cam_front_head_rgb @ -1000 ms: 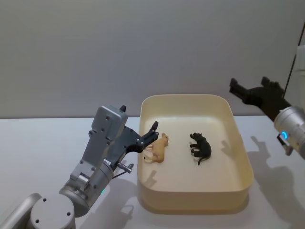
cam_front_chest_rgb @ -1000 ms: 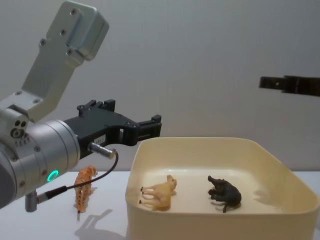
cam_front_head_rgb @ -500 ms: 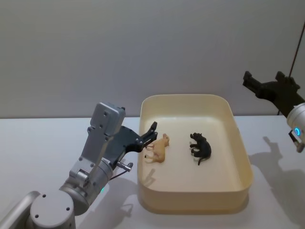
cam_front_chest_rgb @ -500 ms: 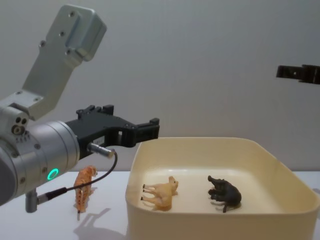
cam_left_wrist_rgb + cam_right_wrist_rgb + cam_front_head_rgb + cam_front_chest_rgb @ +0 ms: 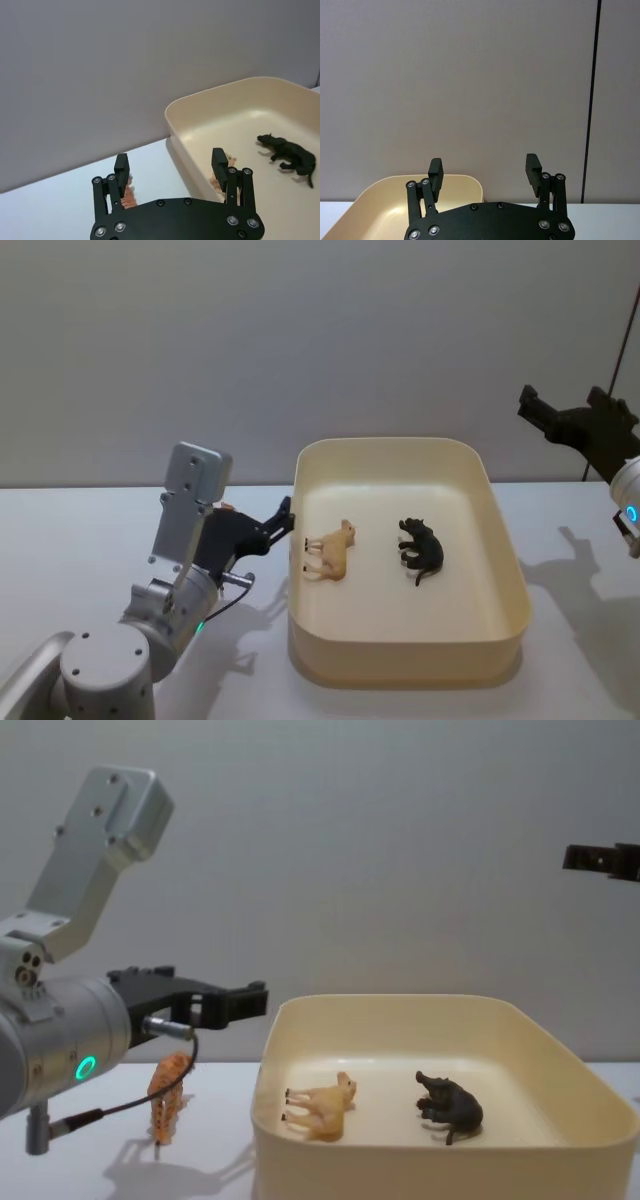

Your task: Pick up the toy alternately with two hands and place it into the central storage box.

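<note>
Large cream-yellow tub (image 5: 400,665) on a white table (image 5: 70,540), in front of a plain grey wall (image 5: 300,340). Inside the tub, two small animal figures apart from each other: a tan one (image 5: 330,552) lying on its side near the left wall, a black one (image 5: 422,548) lying near the middle. Outside the tub, just beside its left wall, a small orange striped tiger toy (image 5: 168,1098) on the table. Left gripper (image 5: 283,520), on a thick silver arm (image 5: 190,530) with a green ring light (image 5: 86,1068), hanging just left of the tub's left rim and above the tiger, pointing toward the tub, jaws spread wide and holding nothing. Right gripper (image 5: 562,405) raised high beyond the tub's right rear corner, jaws likewise spread and empty.
</note>
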{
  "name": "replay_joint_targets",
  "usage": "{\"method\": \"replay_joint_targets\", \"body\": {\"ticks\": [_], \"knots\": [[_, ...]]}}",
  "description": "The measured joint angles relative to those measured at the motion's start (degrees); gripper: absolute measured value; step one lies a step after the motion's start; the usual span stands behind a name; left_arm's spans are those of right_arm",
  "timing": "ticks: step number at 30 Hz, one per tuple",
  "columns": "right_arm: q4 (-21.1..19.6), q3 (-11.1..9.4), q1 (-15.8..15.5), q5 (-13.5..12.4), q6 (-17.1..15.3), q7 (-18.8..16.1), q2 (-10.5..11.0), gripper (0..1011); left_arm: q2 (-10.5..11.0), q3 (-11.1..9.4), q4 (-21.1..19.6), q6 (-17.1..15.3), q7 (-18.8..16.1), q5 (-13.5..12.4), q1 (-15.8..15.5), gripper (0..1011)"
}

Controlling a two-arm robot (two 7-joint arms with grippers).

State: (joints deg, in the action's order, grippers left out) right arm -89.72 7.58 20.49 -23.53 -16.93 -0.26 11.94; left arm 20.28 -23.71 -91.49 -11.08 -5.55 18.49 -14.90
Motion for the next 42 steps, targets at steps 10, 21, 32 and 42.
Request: {"method": "replay_joint_targets", "body": {"ticks": [10,21,32,42], "knots": [[-0.2,-0.1,-0.1,-0.1,0.0,0.1,0.1,1001,-1.7,1.3,4.6,-4.9,-2.4,1.5,-3.1,1001],[-0.3,-0.2,-0.1,-0.2,0.0,0.2,0.1,1001,-4.1,2.2,11.4,-7.6,-2.1,1.4,-7.3,1001],[-0.3,-0.2,-0.1,-0.2,0.0,0.2,0.2,1001,-5.6,2.7,15.1,-10.1,-3.4,2.8,-8.9,1001],[-0.3,-0.2,-0.1,-0.2,0.0,0.2,0.2,1001,-6.4,3.2,16.8,-11.6,-6.5,6.1,-8.7,1001]]}}
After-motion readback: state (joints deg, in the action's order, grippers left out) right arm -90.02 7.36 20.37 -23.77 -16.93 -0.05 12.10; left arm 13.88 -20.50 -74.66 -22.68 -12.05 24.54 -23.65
